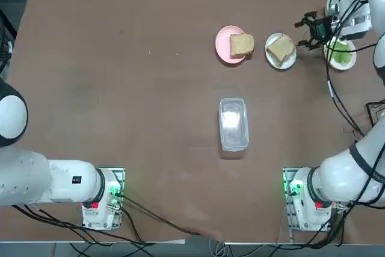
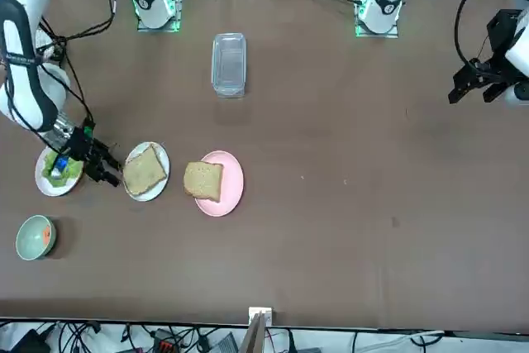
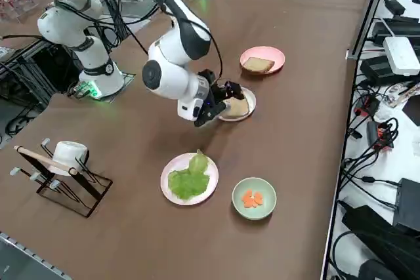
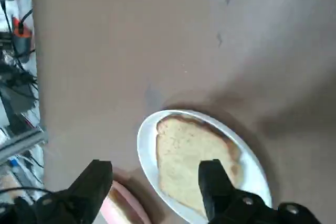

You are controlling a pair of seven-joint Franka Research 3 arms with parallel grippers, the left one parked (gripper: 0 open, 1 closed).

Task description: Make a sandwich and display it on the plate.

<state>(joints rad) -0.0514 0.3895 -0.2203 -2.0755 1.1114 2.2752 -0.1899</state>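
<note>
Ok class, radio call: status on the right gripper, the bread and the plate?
Right gripper open, empty, beside white plate. One bread slice on it, second slice on pink plate. Lettuce unused. Nothing blocking.

Tan bread slice (image 1: 280, 49) flat on white plate (image 1: 290, 61)

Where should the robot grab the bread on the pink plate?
Probably by the two opposite crust edges, coming straight down from above. The bread slice lies flat on the pink plate and pokes over its rim, so its sides are free. The right gripper is open, beside the white plate.
</note>
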